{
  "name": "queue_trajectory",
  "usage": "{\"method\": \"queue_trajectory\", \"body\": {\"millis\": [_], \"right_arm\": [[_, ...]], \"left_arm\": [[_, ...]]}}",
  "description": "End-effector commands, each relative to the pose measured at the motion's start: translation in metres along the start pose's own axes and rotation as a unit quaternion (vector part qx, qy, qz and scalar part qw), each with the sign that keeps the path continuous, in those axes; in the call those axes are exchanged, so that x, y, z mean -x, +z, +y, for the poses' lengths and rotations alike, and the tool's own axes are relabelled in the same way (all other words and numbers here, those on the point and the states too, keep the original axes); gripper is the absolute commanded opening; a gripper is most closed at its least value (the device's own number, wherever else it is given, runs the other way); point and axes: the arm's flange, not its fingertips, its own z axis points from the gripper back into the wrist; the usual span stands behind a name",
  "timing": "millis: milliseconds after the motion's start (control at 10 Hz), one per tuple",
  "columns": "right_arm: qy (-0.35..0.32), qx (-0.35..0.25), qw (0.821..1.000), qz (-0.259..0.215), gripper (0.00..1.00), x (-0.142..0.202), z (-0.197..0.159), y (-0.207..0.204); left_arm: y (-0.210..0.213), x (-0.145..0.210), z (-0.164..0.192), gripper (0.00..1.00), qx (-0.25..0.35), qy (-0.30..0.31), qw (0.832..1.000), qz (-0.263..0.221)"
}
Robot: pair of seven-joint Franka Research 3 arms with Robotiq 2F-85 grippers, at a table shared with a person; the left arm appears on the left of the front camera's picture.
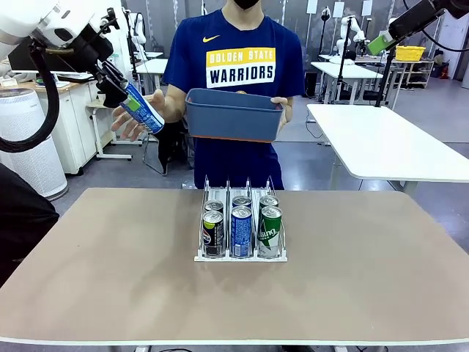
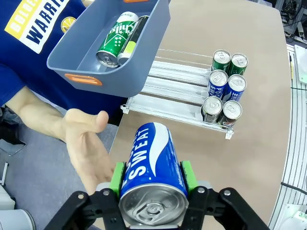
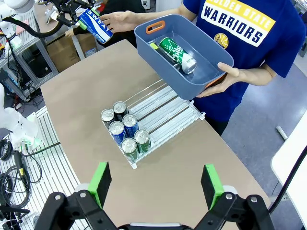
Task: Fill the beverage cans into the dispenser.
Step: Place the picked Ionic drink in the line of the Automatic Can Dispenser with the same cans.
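Clenched on a blue can, the left tool is raised high by the table's far edge, above bare floor, with the can tilted. Should the grip slip, the can would probably be lost to the floor rather than the table. A person's open hand is seen just beside the can; contact is judged likely unless the path is lifted clear of it.

The rack stands mid-table. Six cans are packed two deep at its near end, and all three lanes are free behind them. A blue-grey bin, holding a green can and a dark can, is held by the person above the rack's far end and is judged to block that approach. The right tool is released and empty, high above the table.
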Motion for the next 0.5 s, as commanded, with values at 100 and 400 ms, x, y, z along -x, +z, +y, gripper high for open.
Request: {"method": "queue_trajectory", "body": {"millis": [100,400], "right_arm": [[-0.001,0.000,1.000,0.000,1.00,0.0005,-0.0001,-0.0002],[-0.001,0.000,1.000,0.000,1.00,0.0005,-0.0001,-0.0002]], "left_arm": [[0.0017,-0.0002,0.0000,0.48,-0.002,-0.003,1.000,-0.001],[0.0017,-0.0002,0.0000,0.48,-0.002,-0.003,1.000,-0.001]]}}
